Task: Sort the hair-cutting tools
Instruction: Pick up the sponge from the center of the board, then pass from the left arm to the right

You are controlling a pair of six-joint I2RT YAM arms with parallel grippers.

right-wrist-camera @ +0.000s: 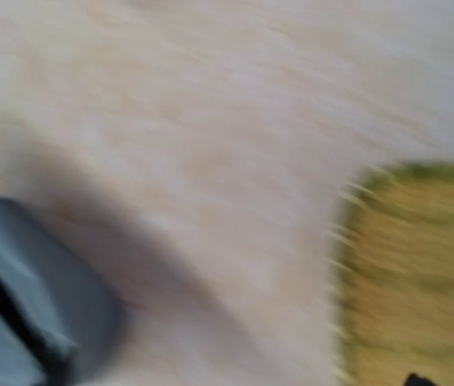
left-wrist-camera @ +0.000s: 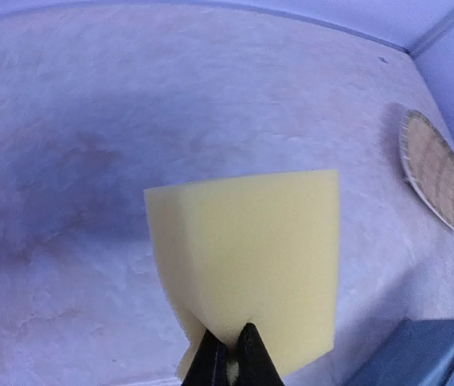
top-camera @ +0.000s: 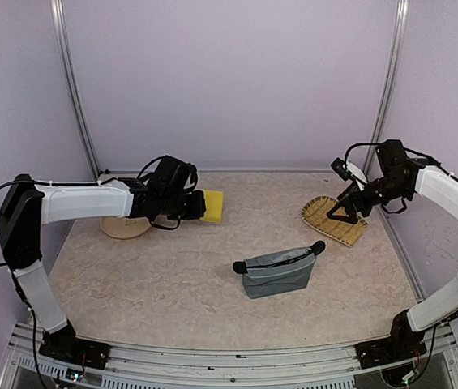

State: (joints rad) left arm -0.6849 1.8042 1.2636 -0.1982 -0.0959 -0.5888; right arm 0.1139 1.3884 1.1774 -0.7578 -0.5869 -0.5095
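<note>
My left claw (left-wrist-camera: 227,358) pinches the lower edge of a yellow sponge (left-wrist-camera: 251,257), held clear of the table, probably to get it out of the way. My right claw (top-camera: 344,212) hangs spread and empty over the woven mat (top-camera: 336,232). The only black I see on the grey pouch (top-camera: 277,277) mid-table is its zip and end tabs.

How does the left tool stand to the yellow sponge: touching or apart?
Touching. The left wrist view shows the left tool pinching the yellow sponge at its lower edge.
</note>
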